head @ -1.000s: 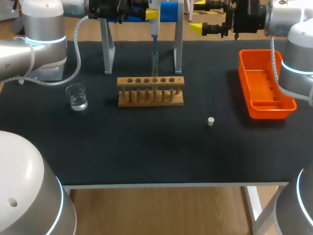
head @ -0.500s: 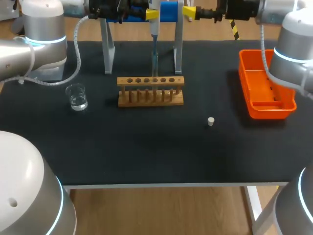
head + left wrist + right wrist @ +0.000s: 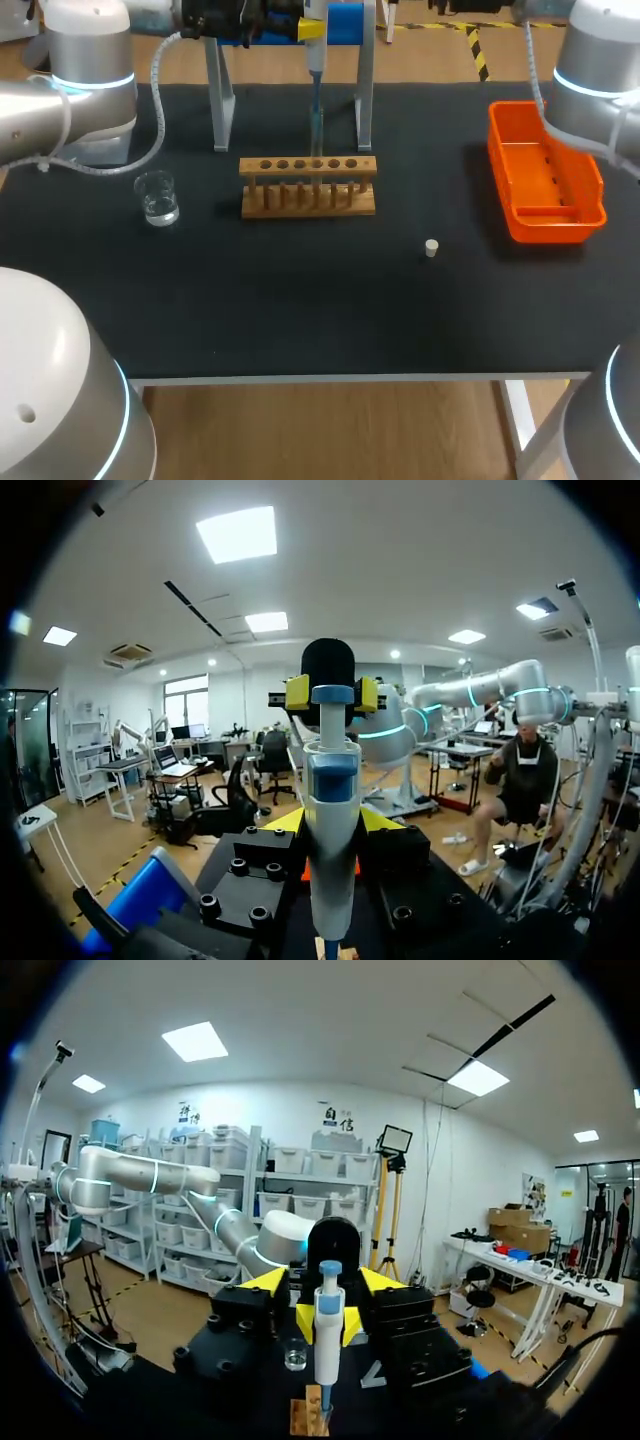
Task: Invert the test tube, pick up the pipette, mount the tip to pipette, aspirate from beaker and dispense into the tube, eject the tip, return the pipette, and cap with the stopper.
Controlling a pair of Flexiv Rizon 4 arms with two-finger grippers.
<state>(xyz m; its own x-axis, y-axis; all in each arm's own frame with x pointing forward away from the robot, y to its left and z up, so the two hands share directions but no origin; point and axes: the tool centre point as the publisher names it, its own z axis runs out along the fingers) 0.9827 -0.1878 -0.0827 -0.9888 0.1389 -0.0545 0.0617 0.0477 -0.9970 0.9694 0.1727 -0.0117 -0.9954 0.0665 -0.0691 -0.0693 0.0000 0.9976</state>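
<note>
Pipette (image 3: 315,55) stands upright at the top centre of the head view, its narrow shaft (image 3: 317,115) pointing down over the wooden rack (image 3: 308,186). My left gripper (image 3: 330,820) clamps its barrel from both sides; my right gripper (image 3: 332,692) faces it, fingers spread and empty. I judge the pipette to be light, stiff, smooth plastic. It is best held on the barrel below the head, plunger left free, firmly enough not to twist. The shaft looks slender and easily knocked against the rack.
</note>
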